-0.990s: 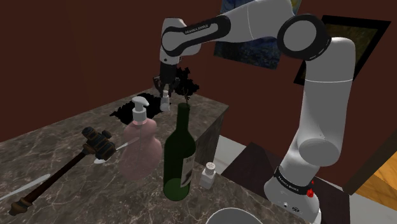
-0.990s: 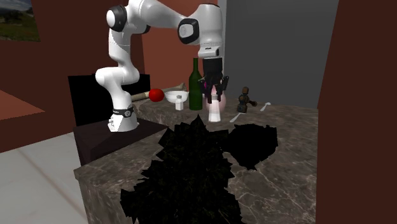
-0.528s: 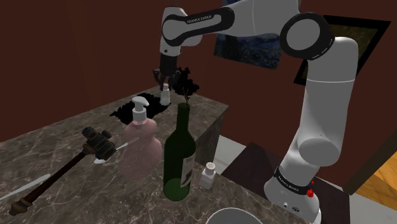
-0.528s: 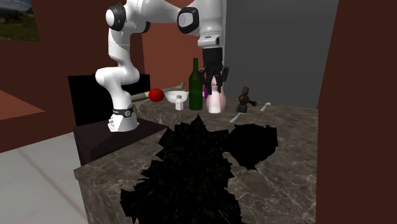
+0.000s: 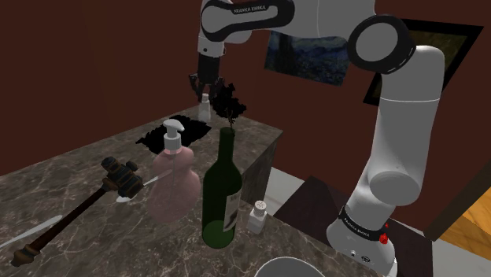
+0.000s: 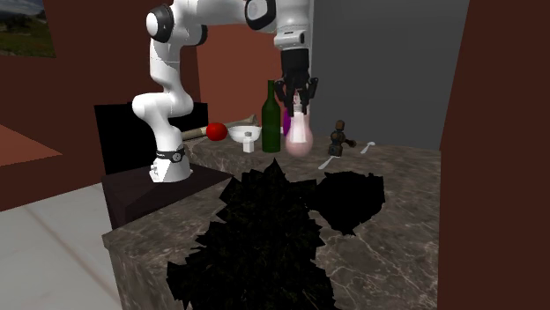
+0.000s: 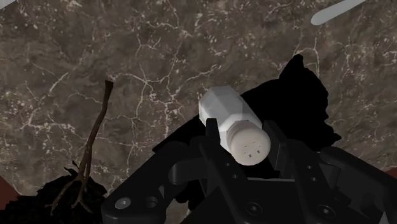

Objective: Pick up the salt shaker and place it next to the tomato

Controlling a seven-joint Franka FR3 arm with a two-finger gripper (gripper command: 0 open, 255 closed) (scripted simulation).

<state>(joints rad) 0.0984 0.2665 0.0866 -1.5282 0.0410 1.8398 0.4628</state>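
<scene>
Scanning the shoulder view from its left, you see a pink soap dispenser point(image 5: 175, 177) on the marbled counter point(image 5: 63, 169). Next come the jaws, high above the counter's far end and clenched on a white salt shaker point(image 5: 204, 110), then a green bottle point(image 5: 220, 193) with a second small shaker point(image 5: 257, 216) just beside it. In the second exterior view the red tomato point(image 6: 216, 132) lies left of a white bowl point(image 6: 247, 137), well apart from the held salt shaker, which hangs clear of the counter.
</scene>
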